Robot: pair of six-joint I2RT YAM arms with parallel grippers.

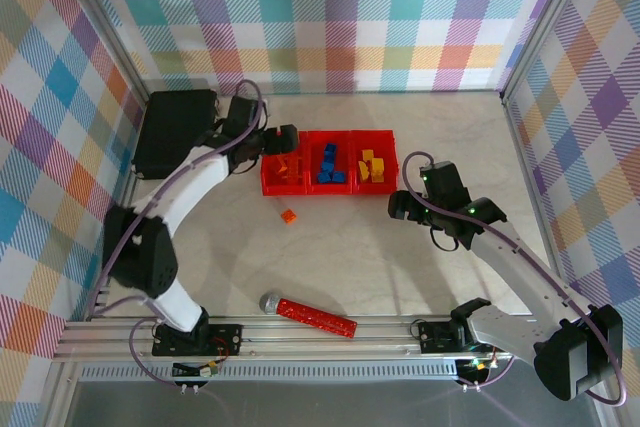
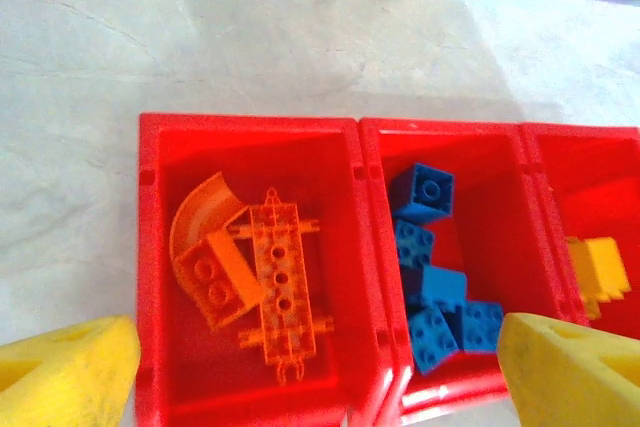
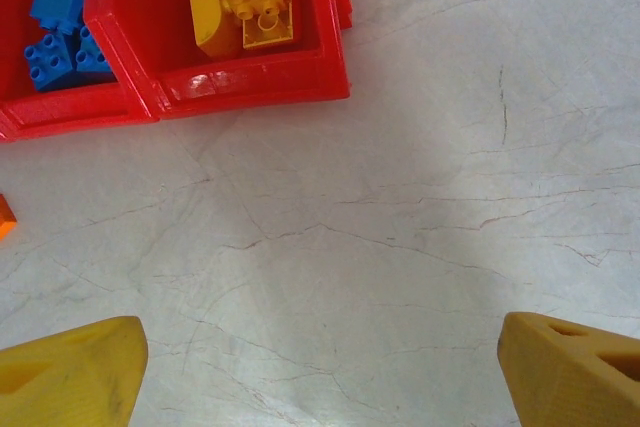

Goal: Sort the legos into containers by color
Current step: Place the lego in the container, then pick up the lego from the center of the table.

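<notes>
Your left gripper (image 2: 320, 377) hangs released above the bins (image 2: 250, 123) — empty. Right gripper (image 3: 320, 367) spread wide over bare table (image 3: 400, 247); one orange brick (image 1: 288, 216) loose near the front rim.

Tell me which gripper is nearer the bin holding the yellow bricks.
Right. The right gripper hangs over bare table just off the yellow-brick bin's near right corner; the left gripper hovers above the orange-brick bin at the row's other end.
</notes>
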